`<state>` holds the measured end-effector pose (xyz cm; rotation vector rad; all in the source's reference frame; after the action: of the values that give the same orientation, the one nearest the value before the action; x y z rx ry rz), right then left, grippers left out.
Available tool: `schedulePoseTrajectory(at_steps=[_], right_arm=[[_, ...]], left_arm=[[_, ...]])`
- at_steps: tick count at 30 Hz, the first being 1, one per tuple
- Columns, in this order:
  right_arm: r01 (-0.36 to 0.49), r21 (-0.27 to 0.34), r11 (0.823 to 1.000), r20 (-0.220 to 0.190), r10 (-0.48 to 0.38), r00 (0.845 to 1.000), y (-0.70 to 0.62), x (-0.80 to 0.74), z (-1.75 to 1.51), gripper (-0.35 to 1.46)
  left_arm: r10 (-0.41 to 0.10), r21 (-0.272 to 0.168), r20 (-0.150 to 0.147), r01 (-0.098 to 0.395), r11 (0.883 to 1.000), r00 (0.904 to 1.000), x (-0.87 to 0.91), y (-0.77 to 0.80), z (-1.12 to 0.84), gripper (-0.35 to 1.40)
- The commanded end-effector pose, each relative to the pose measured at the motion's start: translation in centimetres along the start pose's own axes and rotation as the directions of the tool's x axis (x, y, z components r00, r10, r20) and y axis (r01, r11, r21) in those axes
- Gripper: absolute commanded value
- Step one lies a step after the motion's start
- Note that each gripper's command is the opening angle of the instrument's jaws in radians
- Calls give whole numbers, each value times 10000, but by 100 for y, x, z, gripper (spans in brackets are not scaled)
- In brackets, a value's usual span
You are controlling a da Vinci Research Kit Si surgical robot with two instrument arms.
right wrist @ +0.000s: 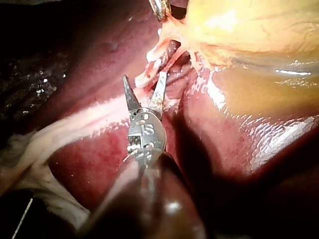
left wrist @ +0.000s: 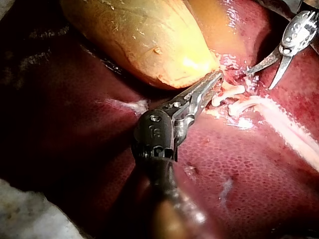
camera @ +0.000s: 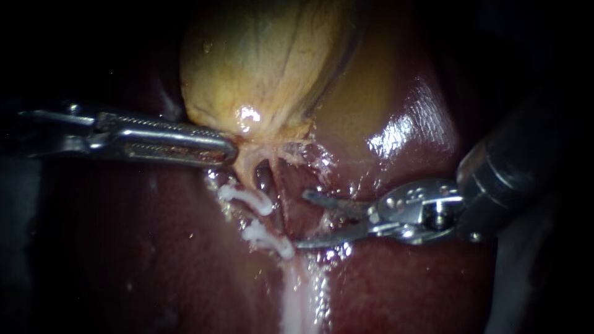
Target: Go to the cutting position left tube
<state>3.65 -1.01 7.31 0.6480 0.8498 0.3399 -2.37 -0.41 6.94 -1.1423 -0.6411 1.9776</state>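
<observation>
R instrument [camera: 303, 219] blades spread; left tube [camera: 250, 174] just past tips, to L, lying crosswise to blades, gap btwn clips [camera: 247, 198] ahead. L instrument [camera: 231, 151] pinching gallbladder [camera: 266, 68] neck.

legible text: "IS" on the instruments' metal wrists | labels: none | signs: none

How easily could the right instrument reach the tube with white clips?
Probably easily: the right instrument, blades open, sits just beside the clipped tube, nothing between them. The left instrument holds the gallbladder aside.
</observation>
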Motion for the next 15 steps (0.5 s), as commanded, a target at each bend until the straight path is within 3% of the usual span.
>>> schedulePoseTrajectory(at_steps=[1,4,7,15], right_arm=[[-57,43,10000,61,57,10000,0,1,2,135],[-85,111,9999,331,82,9994,2,2,9,135],[-143,247,9996,339,135,9993,5,1,17,135],[-365,287,9989,737,343,9967,17,-17,36,136]], left_arm=[[0,9,0,0,10000,10000,0,0,0,-35],[-1,11,-1,1,10000,10000,0,0,0,-35],[-1,12,-1,1,10000,10000,0,1,0,-35],[-1,15,-2,1,10000,10000,0,1,0,-35]])
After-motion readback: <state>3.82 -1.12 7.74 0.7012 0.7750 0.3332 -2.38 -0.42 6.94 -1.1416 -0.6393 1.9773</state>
